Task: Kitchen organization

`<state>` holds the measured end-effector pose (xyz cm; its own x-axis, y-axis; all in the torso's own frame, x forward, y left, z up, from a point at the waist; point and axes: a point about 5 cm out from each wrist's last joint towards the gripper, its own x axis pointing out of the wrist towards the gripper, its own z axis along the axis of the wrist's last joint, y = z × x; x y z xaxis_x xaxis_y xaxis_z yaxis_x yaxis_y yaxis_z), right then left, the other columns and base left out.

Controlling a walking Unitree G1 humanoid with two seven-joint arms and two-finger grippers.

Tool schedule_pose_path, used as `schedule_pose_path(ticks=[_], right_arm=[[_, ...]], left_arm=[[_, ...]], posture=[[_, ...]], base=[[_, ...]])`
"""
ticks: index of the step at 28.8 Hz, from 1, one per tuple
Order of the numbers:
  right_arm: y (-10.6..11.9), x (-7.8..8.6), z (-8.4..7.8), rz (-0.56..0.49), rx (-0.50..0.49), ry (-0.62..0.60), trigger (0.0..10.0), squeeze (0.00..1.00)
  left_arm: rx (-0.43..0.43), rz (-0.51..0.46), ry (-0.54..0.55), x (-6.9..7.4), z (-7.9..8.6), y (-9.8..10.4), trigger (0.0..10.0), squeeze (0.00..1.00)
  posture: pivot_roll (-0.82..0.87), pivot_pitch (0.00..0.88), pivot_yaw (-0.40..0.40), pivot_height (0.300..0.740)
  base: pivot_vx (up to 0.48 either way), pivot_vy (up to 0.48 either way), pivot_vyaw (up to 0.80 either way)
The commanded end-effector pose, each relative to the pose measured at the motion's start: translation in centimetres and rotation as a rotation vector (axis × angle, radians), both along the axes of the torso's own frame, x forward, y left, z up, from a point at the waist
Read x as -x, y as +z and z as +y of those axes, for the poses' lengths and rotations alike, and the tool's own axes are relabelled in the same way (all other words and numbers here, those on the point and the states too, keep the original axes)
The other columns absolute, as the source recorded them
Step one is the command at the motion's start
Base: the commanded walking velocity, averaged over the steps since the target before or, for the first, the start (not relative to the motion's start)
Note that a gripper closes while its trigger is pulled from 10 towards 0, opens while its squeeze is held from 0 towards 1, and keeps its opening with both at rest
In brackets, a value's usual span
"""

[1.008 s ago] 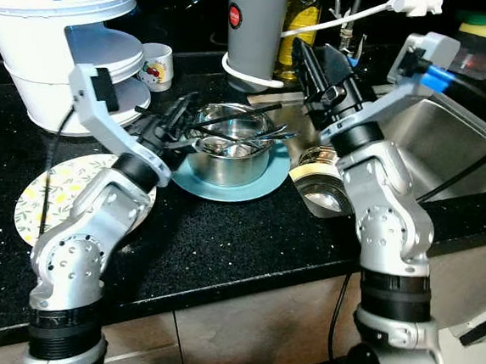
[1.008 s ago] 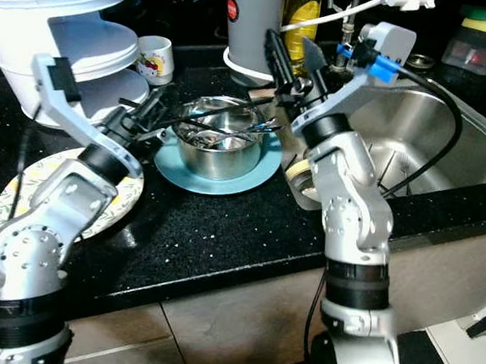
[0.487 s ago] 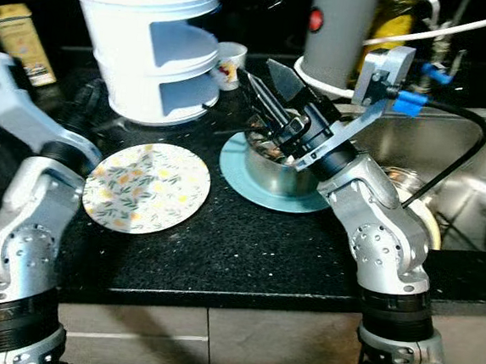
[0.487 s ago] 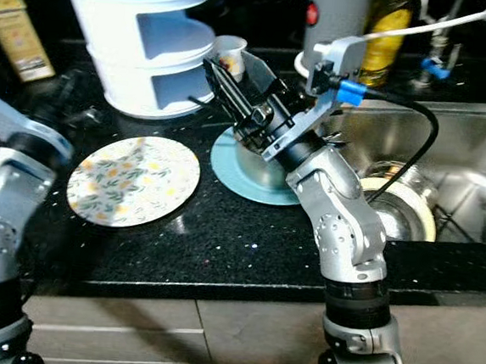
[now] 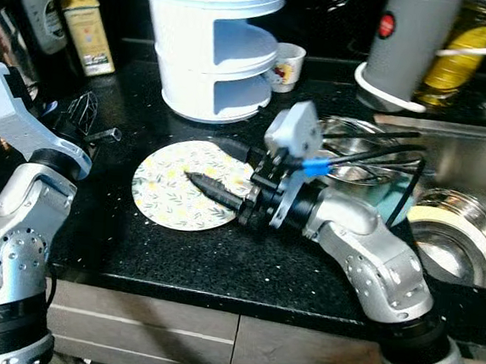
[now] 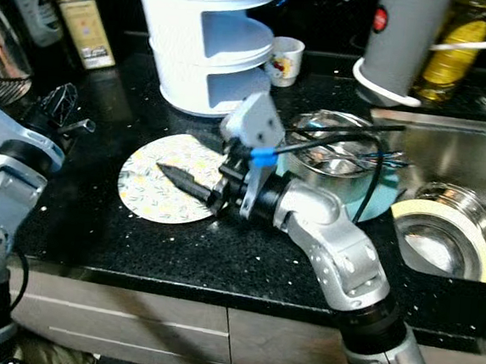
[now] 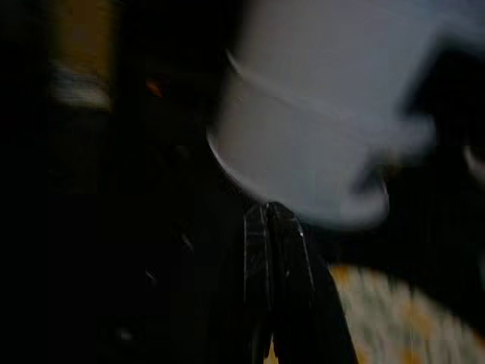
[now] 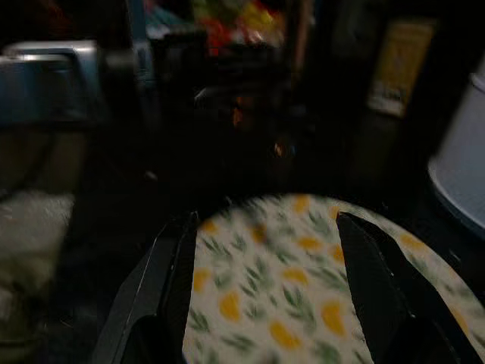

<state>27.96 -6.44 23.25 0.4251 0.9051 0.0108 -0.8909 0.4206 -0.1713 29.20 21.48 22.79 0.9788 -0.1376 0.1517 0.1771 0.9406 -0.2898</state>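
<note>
The right gripper (image 5: 214,173) hung low over the plate (image 5: 168,205) on the black counter (image 5: 177,257), fingers apart. The right wrist view showed the plate's floral print between those fingers (the head views showed that gap too). The left gripper (image 7: 274,227), fingers together in its wrist view, moved near the white rack (image 5: 212,51). A bowl (image 6: 330,160) of utensils stood beside the sink (image 6: 466,167).

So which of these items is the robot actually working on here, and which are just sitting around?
In play:
- right gripper, open over the floral plate
- left gripper, moving

Lying about:
- white tiered stand
- small cup
- steel bowl holding utensils
- grey canister
- yellow tin
</note>
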Motion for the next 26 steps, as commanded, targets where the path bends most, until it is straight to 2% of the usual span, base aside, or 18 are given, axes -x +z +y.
schedule_pose_path(ticks=[1, 8, 11, 12, 13, 14, 15, 16, 18, 19, 22, 26], right_arm=[[-0.1, 0.4, 0.2, 0.0, 0.023, 0.018, 10.0, 0.0], [-0.5, 1.0, -0.8, 0.002, 0.105, 0.038, 10.0, 0.0], [-1.5, 1.8, -1.7, 0.101, 0.185, 0.083, 10.0, 0.0], [-1.5, 1.8, -1.7, 0.101, 0.185, 0.083, 10.0, 0.0], [-1.9, 2.2, -1.9, 0.168, 0.192, 0.105, 10.0, 0.0], [-1.9, 2.2, -1.9, 0.168, 0.192, 0.105, 10.0, 0.0], [-2.2, 2.5, -2.1, 0.231, 0.188, 0.117, 10.0, 0.0], [-2.2, 2.5, -2.1, 0.231, 0.188, 0.117, 10.0, 0.0], [-2.6, 2.8, -2.2, 0.347, 0.152, 0.115, 10.0, 0.0], [-2.6, 2.8, -2.2, 0.347, 0.152, 0.115, 10.0, 0.0], [-2.4, 3.0, -2.0, 0.482, 0.068, 0.119, 10.0, 0.0], [-2.5, 2.7, -2.1, 0.545, 0.036, 0.077, 10.0, 0.0]], left_arm=[[-0.035, 0.065, -0.058, -0.1, -0.4, -1.4, 10.0, 0.0], [-0.065, 0.109, -0.123, -0.3, -0.2, -2.3, 10.0, 0.0], [-0.088, 0.106, -0.141, -0.4, -0.2, -2.3, 10.0, 0.0], [-0.088, 0.106, -0.141, -0.4, -0.2, -2.3, 10.0, 0.0], [-0.097, 0.106, -0.148, -0.4, -0.2, -2.3, 10.0, 0.0], [-0.097, 0.106, -0.148, -0.4, -0.2, -2.3, 10.0, 0.0], [-0.109, 0.106, -0.153, -0.4, -0.3, -2.3, 10.0, 0.0], [-0.109, 0.106, -0.153, -0.4, -0.3, -2.3, 10.0, 0.0], [-0.146, 0.105, -0.161, -0.4, -0.3, -2.3, 10.0, 0.0], [-0.146, 0.105, -0.161, -0.4, -0.3, -2.3, 10.0, 0.0], [-0.22, 0.095, -0.161, -0.3, -0.3, -2.4, 10.0, 0.0], [-0.256, 0.085, -0.159, -0.3, -0.3, -2.5, 10.0, 0.0]], posture=[[0.05, 0.015, 0.009, 0.74], [0.05, 0.016, 0.012, 0.74], [0.04, 0.021, 0.009, 0.74], [0.04, 0.021, 0.009, 0.74], [0.04, 0.022, 0.008, 0.74], [0.04, 0.022, 0.008, 0.74], [0.04, 0.022, 0.008, 0.74], [0.04, 0.022, 0.008, 0.74], [0.04, 0.022, 0.008, 0.74], [0.04, 0.022, 0.008, 0.74], [0.04, 0.022, 0.008, 0.74], [0.03, 0.023, 0.002, 0.74]], base=[[0.0, 0.0, 0.0], [0.0, 0.0, 0.0], [0.0, 0.0, 0.0], [0.0, 0.0, 0.0], [0.0, 0.0, 0.0], [0.0, 0.0, 0.0], [0.0, 0.0, 0.0], [0.0, 0.0, 0.0], [0.0, 0.0, 0.0], [0.0, 0.0, 0.0], [0.0, 0.0, 0.0], [0.0, 0.0, 0.0]])
